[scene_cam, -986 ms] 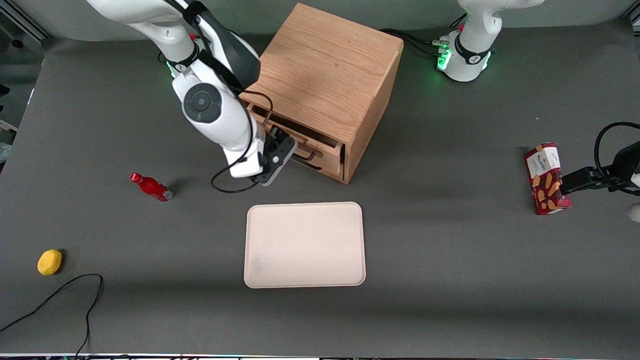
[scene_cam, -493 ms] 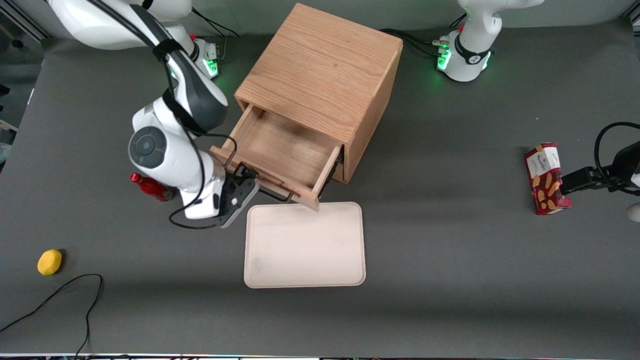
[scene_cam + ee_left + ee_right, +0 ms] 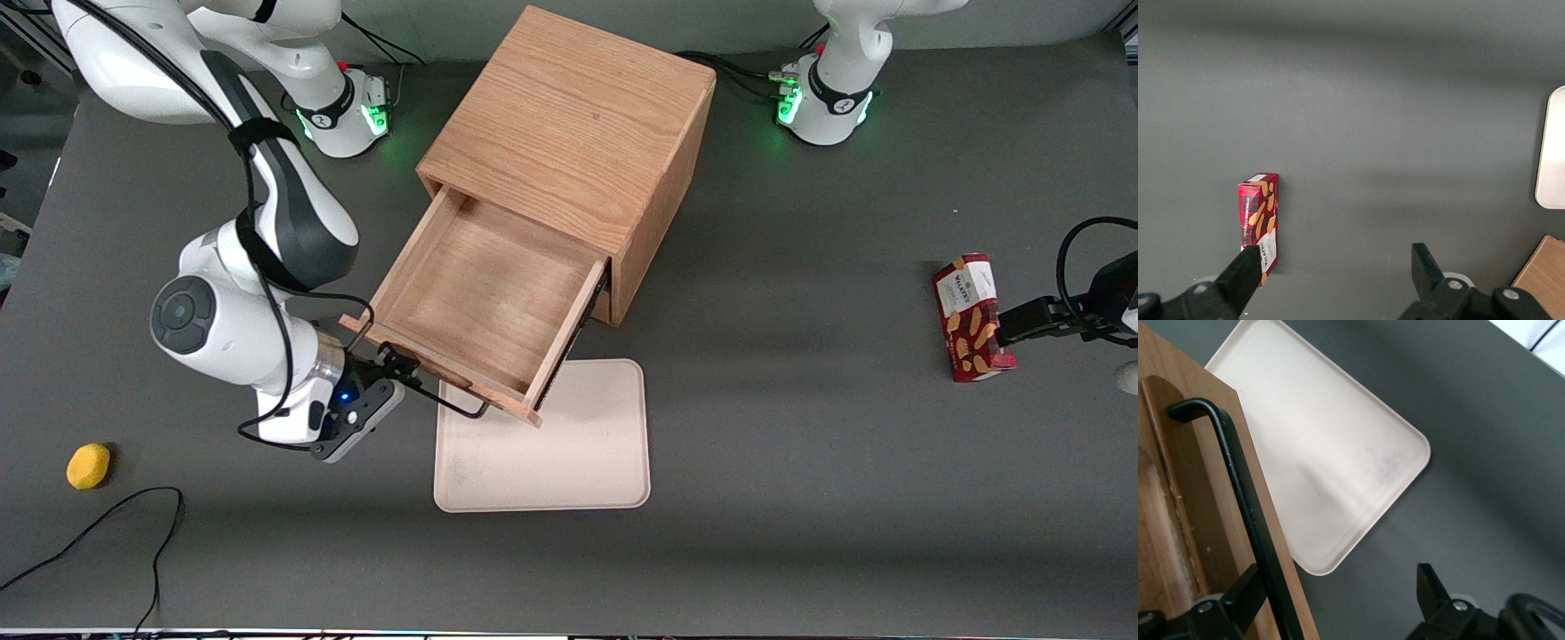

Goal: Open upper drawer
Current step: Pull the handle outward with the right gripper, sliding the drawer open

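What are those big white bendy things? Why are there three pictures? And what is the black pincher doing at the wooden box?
The white things are robot arms. The big picture comes from a camera looking down on the grey table from the front. The two smaller pictures come from little cameras on the arms' wrists, which is why black fingers poke into them.

On the table stands a wooden cabinet. Its upper drawer is wide open and has nothing inside. The working arm's claw is at the drawer's thin black handle. Its fingers are open, and the handle runs between them, close to one finger, so nothing is squeezed.

The drawer's front hangs above a corner of a pale tray. A small yellow thing lies toward the working arm's end of the table, and a red snack box toward the parked arm's end.
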Robot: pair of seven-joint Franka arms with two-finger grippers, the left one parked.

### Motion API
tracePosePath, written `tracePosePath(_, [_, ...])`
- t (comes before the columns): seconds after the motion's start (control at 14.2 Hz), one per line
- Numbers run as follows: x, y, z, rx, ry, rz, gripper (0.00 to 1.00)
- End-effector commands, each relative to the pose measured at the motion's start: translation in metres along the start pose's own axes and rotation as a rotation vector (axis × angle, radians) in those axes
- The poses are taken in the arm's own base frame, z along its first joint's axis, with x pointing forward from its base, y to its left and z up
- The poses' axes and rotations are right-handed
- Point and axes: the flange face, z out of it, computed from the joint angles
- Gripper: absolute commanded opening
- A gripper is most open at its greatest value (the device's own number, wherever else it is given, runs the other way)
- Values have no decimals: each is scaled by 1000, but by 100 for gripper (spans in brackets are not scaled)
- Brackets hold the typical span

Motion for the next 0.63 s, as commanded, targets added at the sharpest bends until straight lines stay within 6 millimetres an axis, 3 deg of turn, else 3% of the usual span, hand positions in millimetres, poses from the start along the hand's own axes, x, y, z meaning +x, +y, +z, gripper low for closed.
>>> tracePosePath(0.0, [7, 5, -5, 9, 22, 3, 100])
tracePosePath(0.14, [3, 12, -18, -12, 28, 15, 100])
tracePosePath(0.42, [-5, -9, -87, 21, 55, 29, 100])
tracePosePath(0.56, [-20, -3, -124, -8, 62, 47, 100])
